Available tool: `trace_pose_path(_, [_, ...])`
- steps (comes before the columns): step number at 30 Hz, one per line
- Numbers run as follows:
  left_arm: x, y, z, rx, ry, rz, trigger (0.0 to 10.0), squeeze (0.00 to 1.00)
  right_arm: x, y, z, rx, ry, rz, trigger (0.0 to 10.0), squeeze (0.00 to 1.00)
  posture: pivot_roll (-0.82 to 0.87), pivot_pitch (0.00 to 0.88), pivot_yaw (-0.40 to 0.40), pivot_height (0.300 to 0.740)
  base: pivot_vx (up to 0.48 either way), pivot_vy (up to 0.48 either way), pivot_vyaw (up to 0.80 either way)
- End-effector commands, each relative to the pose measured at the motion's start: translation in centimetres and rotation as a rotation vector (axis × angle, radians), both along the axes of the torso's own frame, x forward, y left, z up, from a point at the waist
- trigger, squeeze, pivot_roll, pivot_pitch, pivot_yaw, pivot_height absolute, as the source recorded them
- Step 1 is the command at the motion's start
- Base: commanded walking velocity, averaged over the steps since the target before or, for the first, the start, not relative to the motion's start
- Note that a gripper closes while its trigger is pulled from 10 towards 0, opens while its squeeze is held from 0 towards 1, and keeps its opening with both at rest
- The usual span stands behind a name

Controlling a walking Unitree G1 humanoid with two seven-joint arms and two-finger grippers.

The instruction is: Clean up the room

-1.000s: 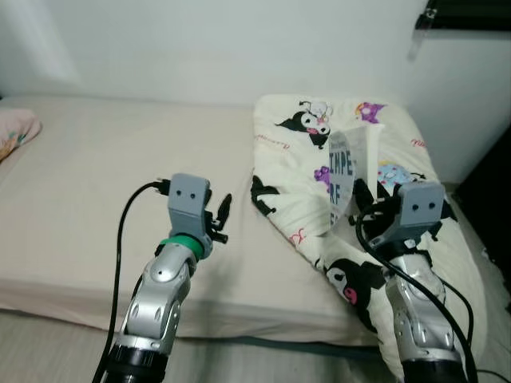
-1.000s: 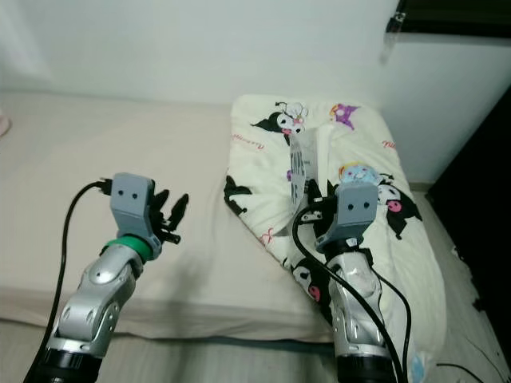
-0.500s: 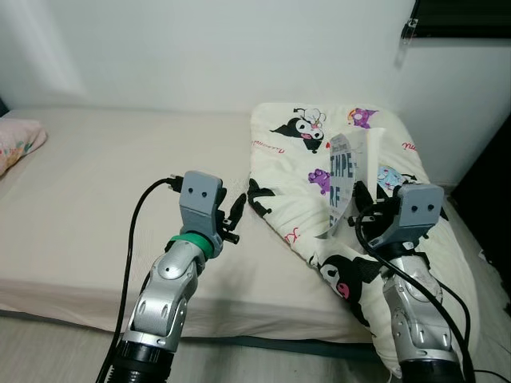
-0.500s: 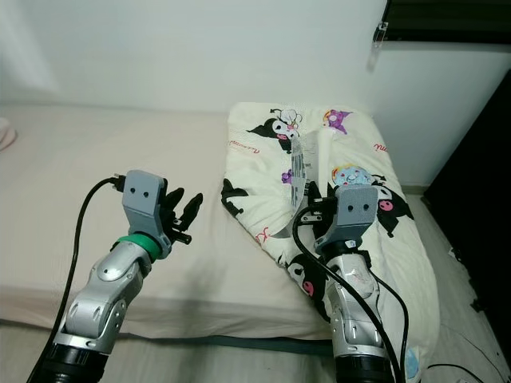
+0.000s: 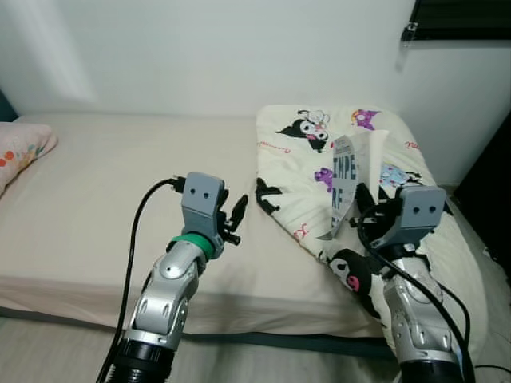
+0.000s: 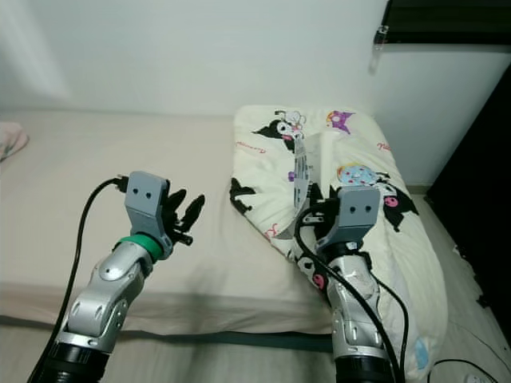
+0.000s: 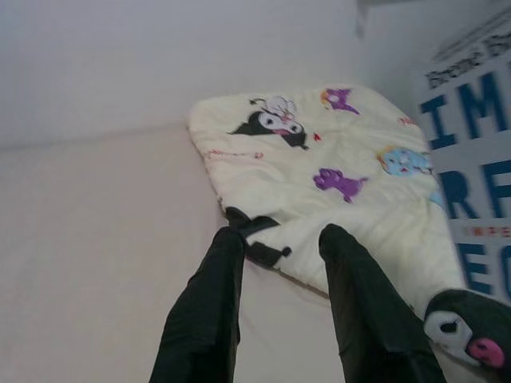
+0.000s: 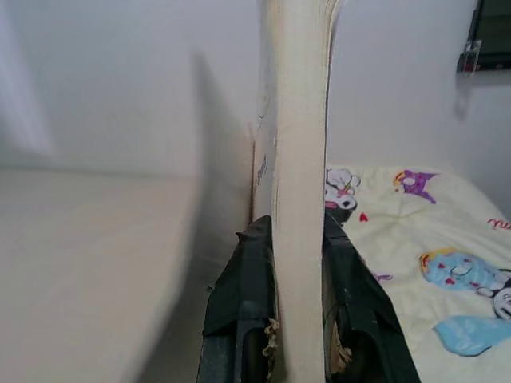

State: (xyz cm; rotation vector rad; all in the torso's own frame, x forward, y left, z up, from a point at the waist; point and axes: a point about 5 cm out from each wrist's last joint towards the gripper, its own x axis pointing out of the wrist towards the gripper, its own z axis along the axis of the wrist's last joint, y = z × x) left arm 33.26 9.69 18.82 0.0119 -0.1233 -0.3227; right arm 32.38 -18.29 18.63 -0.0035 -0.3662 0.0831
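At the far left edge a pillow [image 5: 22, 150] with a soft pink flowered cover is lying on the bed [image 5: 104, 191], whose smooth beige sheet is stretching flat and nearly wrinkle-free toward the white wall. The left arm, silver with a green ring at the wrist and a black cable looping beside it, is reaching out over the front part of the mattress; its left claw [image 5: 235, 219] is hovering above the bare sheet with its two long black fingers [image 7: 209, 303] spread apart and gripping nothing, pointing toward the near edge of the blanket. To the right a puffy, quilted cream blanket [image 5: 303, 171] is lying folded over the right part of the bed, printed with black, purple and blue cartoon figures, its edge draping off the mattress toward the floor. Above that blanket the right claw [image 5: 361, 209] is pinching a thin book [image 5: 345, 179] upright, its fingers closed tightly against both flat sides near the lower end. The book is a slim rectangle with a pale cover carrying large blue block letters, and its cream page edge is showing as a narrow strip in the right wrist view [image 8: 299, 183]. A dark surface is running along the right edge of the scene beside the bed.
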Motion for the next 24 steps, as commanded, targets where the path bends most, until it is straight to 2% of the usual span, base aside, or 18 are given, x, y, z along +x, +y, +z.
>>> trace_pose_path(1, [0.02,0.18,-0.26,0.014,0.006,0.000,10.0,0.00,-0.17,0.00,0.19,0.017,-0.023,-0.002,10.0,0.00,-0.17,0.073,0.096,0.708,0.000,0.356,0.00])
trace_pose_path(24, [0.12,0.16,-0.18,0.014,0.003,-0.004,10.0,0.00,-0.23,-0.01,0.15,0.023,-0.025,-0.008,10.0,0.00,-0.17,0.080,0.106,0.708,0.000,0.349,0.00])
